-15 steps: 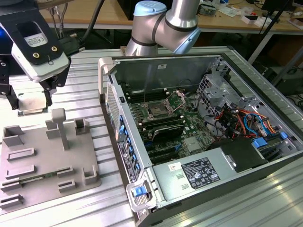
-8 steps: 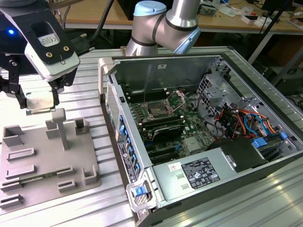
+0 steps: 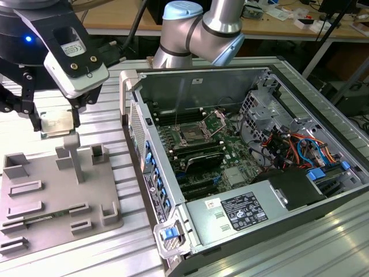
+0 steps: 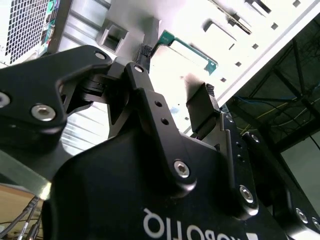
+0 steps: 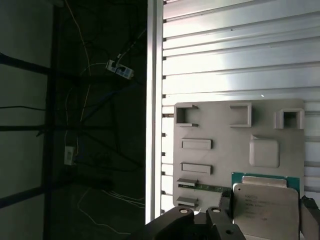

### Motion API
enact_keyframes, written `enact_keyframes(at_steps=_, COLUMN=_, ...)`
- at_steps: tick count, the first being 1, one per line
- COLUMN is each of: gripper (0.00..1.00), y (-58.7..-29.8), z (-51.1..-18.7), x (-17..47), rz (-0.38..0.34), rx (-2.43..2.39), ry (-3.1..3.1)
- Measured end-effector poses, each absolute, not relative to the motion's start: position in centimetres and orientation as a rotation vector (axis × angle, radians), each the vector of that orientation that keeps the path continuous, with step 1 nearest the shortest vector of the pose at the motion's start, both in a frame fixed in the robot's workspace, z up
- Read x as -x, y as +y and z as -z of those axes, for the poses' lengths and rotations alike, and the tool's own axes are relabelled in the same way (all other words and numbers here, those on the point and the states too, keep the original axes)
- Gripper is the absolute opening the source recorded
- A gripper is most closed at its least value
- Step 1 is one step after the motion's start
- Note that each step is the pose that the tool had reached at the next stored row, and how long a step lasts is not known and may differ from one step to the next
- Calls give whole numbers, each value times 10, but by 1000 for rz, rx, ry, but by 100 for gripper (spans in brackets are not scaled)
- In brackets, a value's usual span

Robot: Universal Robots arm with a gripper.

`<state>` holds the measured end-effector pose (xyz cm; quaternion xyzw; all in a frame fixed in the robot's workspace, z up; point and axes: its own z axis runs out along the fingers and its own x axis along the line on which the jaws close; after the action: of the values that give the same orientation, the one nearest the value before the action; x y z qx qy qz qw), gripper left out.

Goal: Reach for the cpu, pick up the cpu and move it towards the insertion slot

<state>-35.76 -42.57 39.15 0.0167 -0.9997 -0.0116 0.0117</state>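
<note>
Reach and pickup are judged done. The cpu (image 3: 57,123) is clamped between the fingers of the end effector (image 3: 56,121) and held raised clear of the grey tray (image 3: 34,199) on the bench (image 3: 323,248). In the first wrist view the cpu (image 5: 265,207) is gripped by two opposite edges, with its metal face toward the camera and the grey tray (image 5: 220,135) behind it.

Transfer is left to do. The insertion slot (image 3: 192,137) lies well apart, toward the exterior view's right, inside the open case (image 3: 202,81).

Edges noted: an upright block (image 3: 74,156) stands just beneath the cpu, and the near case wall (image 3: 137,124) stands between cpu and insertion slot. Room above the case appears open.
</note>
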Motion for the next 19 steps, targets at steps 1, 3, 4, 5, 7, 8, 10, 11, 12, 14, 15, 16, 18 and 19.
enact_keyframes(at_steps=1, gripper=55, y=-426, z=-392, x=357, rz=36, rx=-52, ry=-3117)
enact_keyframes(at_steps=3, gripper=55, y=-426, z=-391, x=354, rz=36, rx=-52, ry=-3117)
enact_keyframes(at_steps=4, gripper=55, y=-426, z=-391, x=353, rz=36, rx=-52, ry=-3118)
enact_keyframes(at_steps=5, gripper=55, y=-426, z=-391, x=352, rz=36, rx=-52, ry=-3117)
enact_keyframes(at_steps=7, gripper=55, y=-426, z=-391, x=350, rz=36, rx=-52, ry=-3117)
enact_keyframes(at_steps=8, gripper=55, y=-426, z=-391, x=349, rz=36, rx=-52, ry=-3117)
enact_keyframes(at_steps=10, gripper=55, y=-426, z=-391, x=346, rz=36, rx=-52, ry=-3118)
enact_keyframes(at_steps=11, gripper=55, y=-426, z=-391, x=346, rz=36, rx=-52, ry=-3117)
enact_keyframes(at_steps=12, gripper=55, y=-426, z=-391, x=345, rz=36, rx=-52, ry=-3117)
enact_keyframes(at_steps=14, gripper=55, y=-426, z=-391, x=345, rz=36, rx=-52, ry=-3117)
enact_keyframes(at_steps=15, gripper=55, y=-426, z=-391, x=345, rz=36, rx=-52, ry=-3117)
enact_keyframes(at_steps=16, gripper=55, y=-426, z=-391, x=345, rz=36, rx=-52, ry=-3117)
enact_keyframes(at_steps=18, gripper=55, y=-426, z=-391, x=345, rz=36, rx=-52, ry=-3117)
enact_keyframes(at_steps=19, gripper=55, y=-426, z=-391, x=345, rz=36, rx=-52, ry=-3117)
